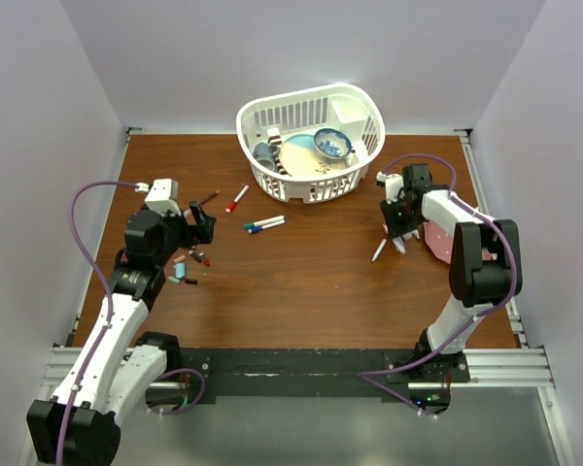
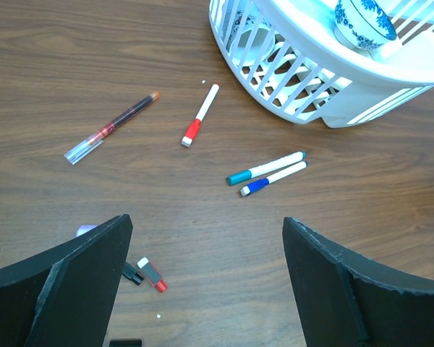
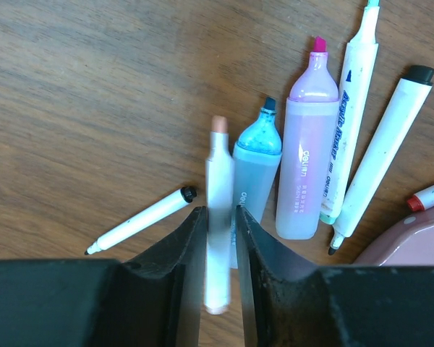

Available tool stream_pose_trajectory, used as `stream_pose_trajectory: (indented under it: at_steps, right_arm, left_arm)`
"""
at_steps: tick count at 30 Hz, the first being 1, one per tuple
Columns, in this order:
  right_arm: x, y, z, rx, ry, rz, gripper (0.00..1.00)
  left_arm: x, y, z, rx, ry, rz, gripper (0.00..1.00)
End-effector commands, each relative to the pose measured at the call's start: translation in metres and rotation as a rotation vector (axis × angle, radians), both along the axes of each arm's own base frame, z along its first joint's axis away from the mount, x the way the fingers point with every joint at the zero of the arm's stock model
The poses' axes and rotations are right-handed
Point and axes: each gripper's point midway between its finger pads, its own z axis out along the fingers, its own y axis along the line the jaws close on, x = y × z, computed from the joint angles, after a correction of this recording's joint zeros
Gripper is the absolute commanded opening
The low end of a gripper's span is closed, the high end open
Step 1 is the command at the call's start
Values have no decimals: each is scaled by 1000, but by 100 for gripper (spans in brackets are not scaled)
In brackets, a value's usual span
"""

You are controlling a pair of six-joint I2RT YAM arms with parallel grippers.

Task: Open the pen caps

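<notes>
Three pen caps sit on their pens, which lie on the tabletop a little left of the middle: a red cap [image 2: 192,133], a teal cap [image 2: 239,177] and a blue cap [image 2: 254,187]. The teal and blue pens lie side by side, and the red one is a bit further left. A few loose caps [image 1: 182,270] lie near the left arm, already off. The left gripper [image 2: 205,235] hangs above this spot with its jaws spread wide and nothing in them. On the right side, the right gripper [image 3: 220,217] has its jaws close on both sides of a thin white pen [image 3: 218,163] with no cap. The pen looks blurry, and I cannot tell if the jaws pinch it or just stand beside it. A bunch of open pens [image 3: 307,159] lies just beside it, so this pen seems to be going with the done ones. Next, I think, one arm must pick up a capped pen and the other must grip its small cap and pull it straight off. The tabletop [image 1: 321,272] is brown wood. A white basket [image 1: 316,186] with a bowl [image 1: 331,143] in it sits at the far side. Plain white walls [image 1: 58,116] stand around.
</notes>
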Motion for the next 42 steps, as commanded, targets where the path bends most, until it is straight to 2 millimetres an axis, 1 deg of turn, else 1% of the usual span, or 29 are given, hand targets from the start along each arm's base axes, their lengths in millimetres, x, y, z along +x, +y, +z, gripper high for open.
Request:
stream_pose_trajectory:
  at_steps: [1,7,10,13,14,18,20,23,24,26,27,28,29,30,31,32,33,34,35,38,39,41,42]
  right_arm:
    - [4,4,5,24,-9,-6,28]
    - [5,3,5,16,-13,-9,28]
    - [5,4,9,21,-21,-9,28]
    - [7,6,20,30,-53,-4,30]
    - [9,7,27,35,-76,0,30]
    - [9,9,40,48,-120,18,36]
    - [9,10,44,56,-131,31,37]
    - [7,17,51,86,-148,64,37]
    - [6,19,57,97,-163,73,37]
    - [4,27,64,136,-180,121,37]
    - [0,32,67,160,-179,151,38]
    - [-5,45,76,225,-194,206,38]
    - [-10,54,82,257,-208,285,40]
    - [-22,62,85,302,-189,341,41]
    - [-28,70,96,342,-211,396,43]
    - [-38,86,107,431,-235,497,45]
    - [-50,93,112,471,-228,542,47]
    - [-57,99,119,510,-242,590,48]
    - [-64,107,132,554,-286,656,49]
    - [-79,117,145,594,-335,744,56]
    - [-81,121,148,608,-355,770,59]
    - [-88,127,149,606,-389,837,64]
    - [-93,130,153,611,-405,867,66]
  left_arm:
    - [4,1,15,18,-57,-11,91]
    - [4,2,15,17,-57,-7,91]
    - [4,1,16,17,-59,-9,91]
    - [4,0,14,15,-54,-15,91]
    - [4,0,14,15,-54,-16,91]
    - [4,-2,13,11,-50,-28,91]
    - [4,-3,13,8,-48,-33,91]
    - [5,-4,12,8,-45,-35,91]
    - [4,-4,10,8,-41,-38,91]
    - [5,-5,10,6,-40,-42,91]
    - [4,-6,8,6,-34,-45,91]
    - [5,-6,8,6,-34,-46,92]
    - [5,-6,7,5,-30,-49,92]
    - [5,-7,5,4,-25,-54,92]
    - [5,-8,5,2,-24,-56,92]
    - [6,-9,4,0,-18,-59,92]
    - [6,-10,3,-3,-14,-64,92]
    - [6,-11,3,-6,-12,-68,92]
    - [6,-11,0,-8,-3,-72,93]
    - [7,-17,-4,-28,14,-96,93]
    - [6,-22,-7,-45,24,-117,93]
    - [7,-28,-13,-69,46,-142,93]
    - [6,-34,-15,-96,57,-162,93]
